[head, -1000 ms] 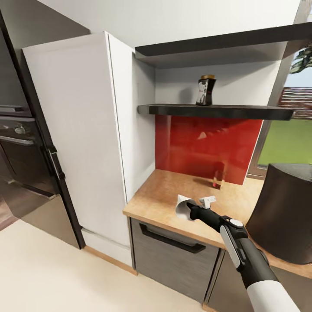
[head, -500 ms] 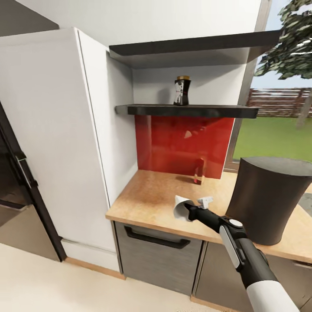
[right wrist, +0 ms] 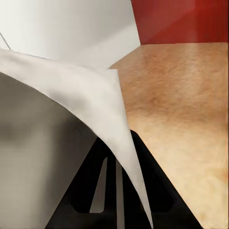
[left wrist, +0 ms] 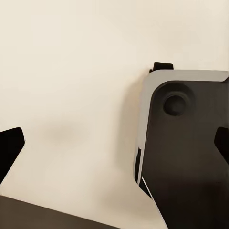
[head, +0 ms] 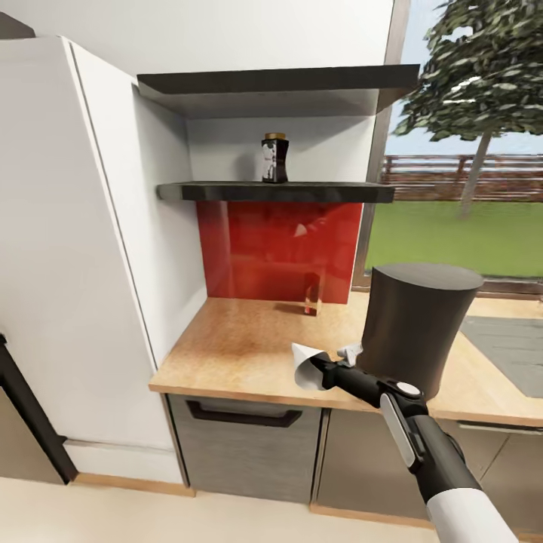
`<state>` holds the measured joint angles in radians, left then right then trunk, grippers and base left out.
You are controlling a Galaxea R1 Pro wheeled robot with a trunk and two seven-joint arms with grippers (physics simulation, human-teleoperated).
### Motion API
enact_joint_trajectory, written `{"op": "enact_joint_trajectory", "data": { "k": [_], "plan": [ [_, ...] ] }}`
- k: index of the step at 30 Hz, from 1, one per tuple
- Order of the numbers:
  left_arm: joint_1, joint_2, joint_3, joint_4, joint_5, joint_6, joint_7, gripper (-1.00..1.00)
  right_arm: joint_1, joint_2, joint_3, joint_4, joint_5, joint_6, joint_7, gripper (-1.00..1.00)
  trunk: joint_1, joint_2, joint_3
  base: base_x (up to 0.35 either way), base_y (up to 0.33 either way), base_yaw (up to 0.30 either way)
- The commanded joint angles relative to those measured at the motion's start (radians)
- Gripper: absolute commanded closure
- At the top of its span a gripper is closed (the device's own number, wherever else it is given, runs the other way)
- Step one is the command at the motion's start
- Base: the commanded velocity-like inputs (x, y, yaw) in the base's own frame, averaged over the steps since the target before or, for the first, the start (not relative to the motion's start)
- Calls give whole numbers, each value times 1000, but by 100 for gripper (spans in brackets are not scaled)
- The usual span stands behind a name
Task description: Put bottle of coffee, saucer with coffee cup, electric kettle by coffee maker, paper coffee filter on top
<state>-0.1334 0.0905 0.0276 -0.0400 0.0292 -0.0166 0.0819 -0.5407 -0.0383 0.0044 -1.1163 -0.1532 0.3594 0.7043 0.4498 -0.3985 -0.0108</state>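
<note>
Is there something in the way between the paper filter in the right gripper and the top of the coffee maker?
Nothing visible. The right gripper holds the paper filter over the counter, just left of the coffee maker. The flat top is bare; the filter only has to go up and over its rim.

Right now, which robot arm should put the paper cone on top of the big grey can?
The right one, most likely. Its gripper already pinches the paper coffee filter and hovers over the countertop just beside the coffee maker. The left gripper is open, holds nothing and faces a plain pale surface.
</note>
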Motion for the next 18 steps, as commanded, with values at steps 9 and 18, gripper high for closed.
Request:
{"op": "enact_joint_trajectory", "data": {
  "k": [9, 18],
  "plan": [
    [0, 0, 2, 0, 3, -1, 0, -100, -1, -1, 0, 1, -14, 12, 4, 100, 0, -2, -1, -225, 211, -300],
    [0, 0, 2, 0, 4, 0, 1, -100, -1, -2, 0, 1, -14, 12, 24, 100, 0, -2, -1, -236, 222, -300]
  ]
}}
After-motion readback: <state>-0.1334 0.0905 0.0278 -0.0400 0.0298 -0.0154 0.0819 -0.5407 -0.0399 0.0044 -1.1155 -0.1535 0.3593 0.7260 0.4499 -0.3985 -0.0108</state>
